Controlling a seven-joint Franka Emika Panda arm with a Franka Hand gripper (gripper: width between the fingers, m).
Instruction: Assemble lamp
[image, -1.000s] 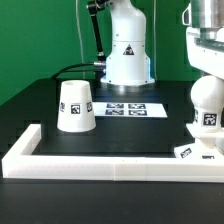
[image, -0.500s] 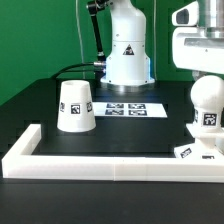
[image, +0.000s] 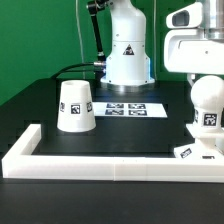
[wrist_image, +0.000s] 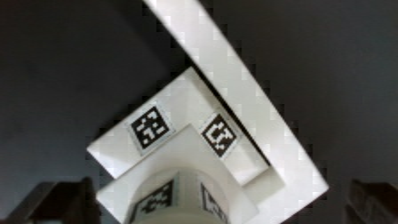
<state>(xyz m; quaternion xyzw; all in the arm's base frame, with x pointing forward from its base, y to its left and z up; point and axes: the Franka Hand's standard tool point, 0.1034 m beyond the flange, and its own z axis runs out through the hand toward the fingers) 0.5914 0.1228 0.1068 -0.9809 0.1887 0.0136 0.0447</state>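
Observation:
The white lamp bulb (image: 207, 103) stands upright on the flat angular base (image: 198, 152) at the exterior view's right, next to the rail. My gripper (image: 205, 76) hovers just above the bulb's round head, open and holding nothing. In the wrist view the bulb (wrist_image: 187, 195) sits between my dark fingers (wrist_image: 63, 200), which stand wide of it on both sides, above the tagged base (wrist_image: 178, 125). The cone shade (image: 76, 106) stands alone, narrow end up, at the exterior view's left.
The long white rail (image: 100, 165) borders the front and left of the black table; it also shows in the wrist view (wrist_image: 231, 70). The marker board (image: 126, 108) lies flat at the centre back. The arm's white pedestal (image: 127, 55) stands behind it.
My gripper has turned about in place above the bulb. The bulb, base and shade have not moved.

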